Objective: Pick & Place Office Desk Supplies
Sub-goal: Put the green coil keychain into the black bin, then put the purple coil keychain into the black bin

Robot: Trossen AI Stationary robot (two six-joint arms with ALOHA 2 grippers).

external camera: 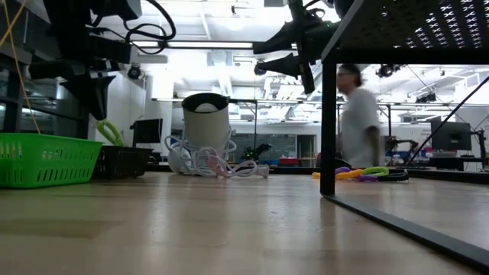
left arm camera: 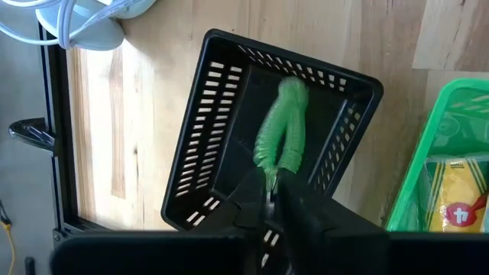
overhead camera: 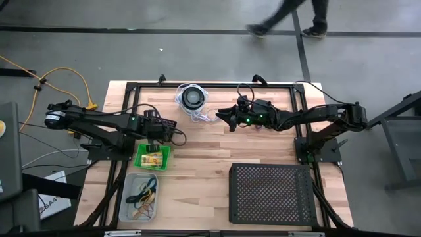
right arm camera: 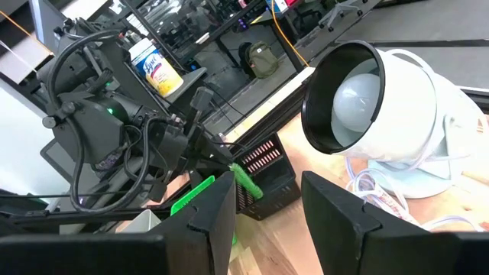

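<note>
Two arms up | left gripper [left arm camera: 273,191] pinching green loop [left arm camera: 280,122], hanging over black slotted basket [left arm camera: 206,145] | right gripper [right arm camera: 267,210] empty, fingers apart, near white lamp [right arm camera: 382,114]

- A robotics lab is shown.
- Monitors [external camera: 451,136] and benches are seen behind the table [overhead camera: 210,158].
- Cluttered shelves [right arm camera: 191,30] are seen.

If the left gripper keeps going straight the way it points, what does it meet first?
Most likely the floor of the black slotted basket. The left gripper points down into it, a green fuzzy loop hanging from its tips. How far above the floor it hangs is unclear.
</note>
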